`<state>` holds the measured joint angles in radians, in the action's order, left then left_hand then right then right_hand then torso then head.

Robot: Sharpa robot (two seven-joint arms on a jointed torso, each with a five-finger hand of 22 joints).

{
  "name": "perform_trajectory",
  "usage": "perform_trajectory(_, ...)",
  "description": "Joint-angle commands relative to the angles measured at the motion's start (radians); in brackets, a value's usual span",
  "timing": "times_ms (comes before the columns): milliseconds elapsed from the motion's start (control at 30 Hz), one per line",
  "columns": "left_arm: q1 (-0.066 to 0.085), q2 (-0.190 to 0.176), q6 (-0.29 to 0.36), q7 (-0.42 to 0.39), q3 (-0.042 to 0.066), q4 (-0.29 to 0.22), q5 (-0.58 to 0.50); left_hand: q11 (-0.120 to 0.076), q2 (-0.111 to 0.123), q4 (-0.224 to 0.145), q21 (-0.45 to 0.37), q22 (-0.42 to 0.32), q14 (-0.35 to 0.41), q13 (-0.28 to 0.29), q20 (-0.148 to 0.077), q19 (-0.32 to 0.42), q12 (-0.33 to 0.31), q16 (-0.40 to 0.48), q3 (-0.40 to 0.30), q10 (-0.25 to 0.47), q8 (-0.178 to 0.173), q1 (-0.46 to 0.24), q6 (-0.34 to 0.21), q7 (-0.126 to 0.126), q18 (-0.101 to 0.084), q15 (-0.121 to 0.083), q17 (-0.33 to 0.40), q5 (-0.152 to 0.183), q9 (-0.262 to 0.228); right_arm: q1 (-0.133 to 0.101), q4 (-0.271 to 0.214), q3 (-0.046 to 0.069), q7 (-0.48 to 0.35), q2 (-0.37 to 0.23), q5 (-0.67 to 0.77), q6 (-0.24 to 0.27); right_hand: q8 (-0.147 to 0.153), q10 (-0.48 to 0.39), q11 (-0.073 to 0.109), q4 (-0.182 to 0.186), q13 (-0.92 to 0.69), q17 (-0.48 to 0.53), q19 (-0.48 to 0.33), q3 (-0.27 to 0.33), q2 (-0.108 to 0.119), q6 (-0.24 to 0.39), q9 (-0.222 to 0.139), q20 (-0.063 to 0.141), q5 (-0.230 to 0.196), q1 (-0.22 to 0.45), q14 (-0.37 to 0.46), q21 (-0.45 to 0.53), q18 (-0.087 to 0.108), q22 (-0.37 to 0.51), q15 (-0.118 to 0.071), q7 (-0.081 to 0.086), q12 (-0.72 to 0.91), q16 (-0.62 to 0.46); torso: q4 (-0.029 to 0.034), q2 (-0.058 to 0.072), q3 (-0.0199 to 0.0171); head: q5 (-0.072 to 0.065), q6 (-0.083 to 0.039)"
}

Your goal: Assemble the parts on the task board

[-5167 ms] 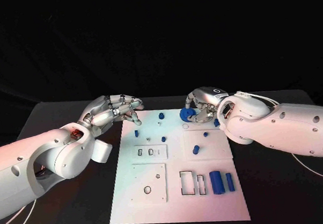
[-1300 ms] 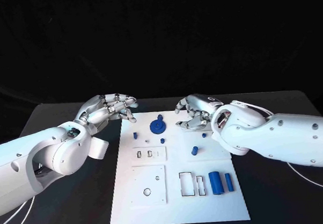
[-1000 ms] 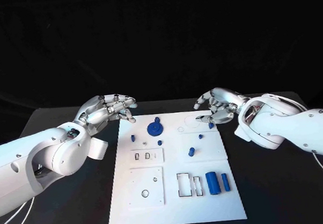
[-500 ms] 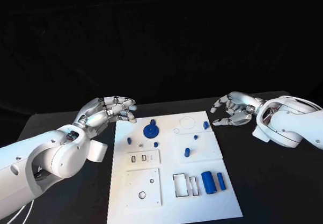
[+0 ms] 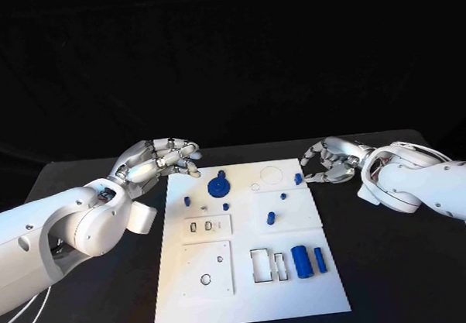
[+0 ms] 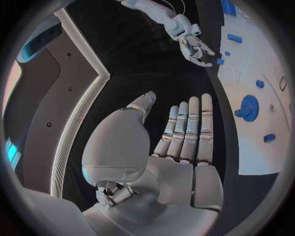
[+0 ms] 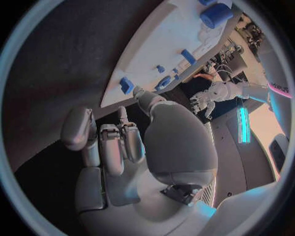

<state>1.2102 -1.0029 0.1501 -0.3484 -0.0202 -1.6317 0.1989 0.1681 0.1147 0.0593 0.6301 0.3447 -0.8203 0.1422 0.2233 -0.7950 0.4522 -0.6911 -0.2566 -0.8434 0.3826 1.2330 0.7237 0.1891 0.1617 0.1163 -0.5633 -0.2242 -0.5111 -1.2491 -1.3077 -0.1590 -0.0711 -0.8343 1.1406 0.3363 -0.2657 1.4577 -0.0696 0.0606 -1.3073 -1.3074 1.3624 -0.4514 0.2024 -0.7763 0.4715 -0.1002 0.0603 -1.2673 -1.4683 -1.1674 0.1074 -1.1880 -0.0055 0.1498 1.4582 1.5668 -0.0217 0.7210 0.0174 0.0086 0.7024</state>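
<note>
Small blue piece (image 5: 298,179) stands at the white board's (image 5: 247,300) far right edge, blue wheel (image 5: 220,185) seated left of it. Right hand (image 5: 329,162) hovers just beside the piece, empty, fingers loosely curled and apart. Left hand (image 5: 163,158) part open, empty, at the far left corner. Judgement: approach sideways, pinch low, lift straight to avoid tipping.

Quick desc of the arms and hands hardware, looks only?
Both arms have smooth white rounded shells with small dark screw holes. Left hand and right hand are silver metal with segmented fingers. Thin white cables loop beside each arm at the picture's lower corners.
</note>
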Motion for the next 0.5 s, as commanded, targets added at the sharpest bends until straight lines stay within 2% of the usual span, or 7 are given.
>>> perform_trajectory(33,0.0,0.0,-0.024,-0.015,0.001,-0.004,0.007,0.0,-0.001,0.002,-0.007,-0.002,-0.007,-0.002,0.0,-0.005,0.0,0.006,0.006,-0.002,-0.002,0.01,-0.003,0.021,0.019,0.001,0.003,-0.004,-0.001,0.006,0.009,0.0,0.007,0.01,0.007,-0.004,-0.002,0.006,0.001,-0.005,-0.12,-0.263,0.005,-0.007,-0.005,-0.01,-0.002,-0.001,0.006,-0.015,-0.102,-0.004,-0.007,-0.001,0.003,0.003,0.006,0.004,0.001,0.003,-0.0008,0.003,0.007)
perform_trajectory(233,0.0,-0.002,-0.022,-0.012,0.0,-0.005,0.007,0.0,-0.002,0.002,-0.008,-0.002,-0.009,-0.003,0.0,-0.006,0.0,0.007,0.007,-0.002,-0.002,0.011,-0.003,0.021,0.019,0.001,0.004,-0.004,-0.001,0.012,0.015,-0.001,0.011,0.022,0.003,-0.021,-0.003,0.007,0.001,-0.01,-0.122,-0.263,0.006,-0.021,-0.009,-0.016,-0.005,-0.001,0.014,-0.022,-0.102,-0.003,-0.007,-0.002,0.003,0.003,0.007,0.004,0.0007,0.004,-0.003,0.003,0.013)
perform_trajectory(500,0.0,-0.004,-0.022,-0.01,0.0,-0.006,0.007,0.0,-0.003,0.005,-0.009,-0.004,-0.016,-0.005,0.0,-0.011,0.0,0.008,0.01,-0.002,-0.004,0.013,-0.006,0.022,0.02,0.0,0.008,-0.003,-0.001,0.014,0.02,-0.001,0.014,0.032,0.008,-0.027,-0.008,0.011,0.003,-0.015,-0.126,-0.263,0.007,-0.034,-0.009,-0.032,-0.007,0.0,0.027,-0.023,-0.102,-0.004,-0.007,-0.005,0.002,0.001,0.01,0.004,0.0018,0.003,-0.0026,0.006,0.019)
